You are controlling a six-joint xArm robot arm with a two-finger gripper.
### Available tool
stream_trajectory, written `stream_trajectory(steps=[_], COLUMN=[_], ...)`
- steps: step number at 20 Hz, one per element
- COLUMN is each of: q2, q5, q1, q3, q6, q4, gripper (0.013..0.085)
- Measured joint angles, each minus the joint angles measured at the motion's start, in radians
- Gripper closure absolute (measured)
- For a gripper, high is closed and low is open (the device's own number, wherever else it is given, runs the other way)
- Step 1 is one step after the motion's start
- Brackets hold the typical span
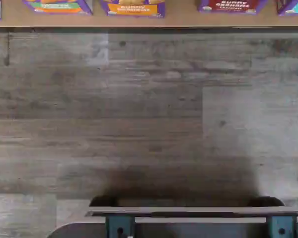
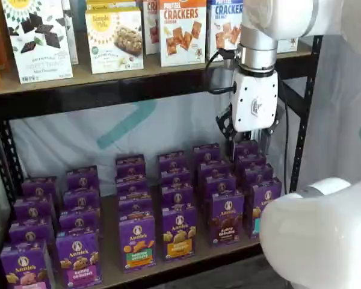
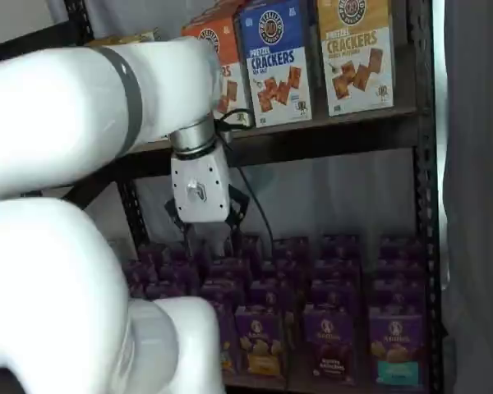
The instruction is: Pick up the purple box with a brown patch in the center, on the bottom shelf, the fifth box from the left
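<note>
The purple box [image 2: 227, 218] with a brown label band stands upright at the front of its column on the bottom shelf [image 2: 186, 256]; it also shows in a shelf view as the purple box [image 3: 329, 343] and in the wrist view as the purple box [image 1: 232, 6], only partly in frame. My gripper [image 2: 249, 147] hangs over the floor in front of the shelf. It is well above the front carton, its black fingers are apart, and it is open and empty. In a shelf view the gripper [image 3: 205, 230] shows under its white body, fingers dim against the cartons.
Neighbouring purple cartons with yellow [image 2: 179, 232] and teal [image 2: 262, 211] patches flank the box. An upper shelf [image 2: 138, 81] of cracker cartons lies just above the wrist. A black upright [image 2: 304, 114] stands to the right. White arm links [image 3: 74, 246] hide the shelf's left part. The wrist view shows grey floor [image 1: 139, 114].
</note>
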Motion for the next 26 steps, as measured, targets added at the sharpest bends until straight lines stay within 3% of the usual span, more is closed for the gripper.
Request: stream_trajectory(steps=[2, 5, 13, 26], q2=[-0.029, -0.030, 0.014, 0.128], q5=[-0.038, -0.045, -0.055, -0.314], q1=[-0.020, -0.022, 0.020, 0.022], q3=[0.024, 0.029, 0.045, 0.166], q6=[-0.027, -0.032, 0.016, 0.024], q4=[0.037, 0.051, 0.008, -0.019], gripper=[0.0130, 0.0130, 0.0130, 0.0130])
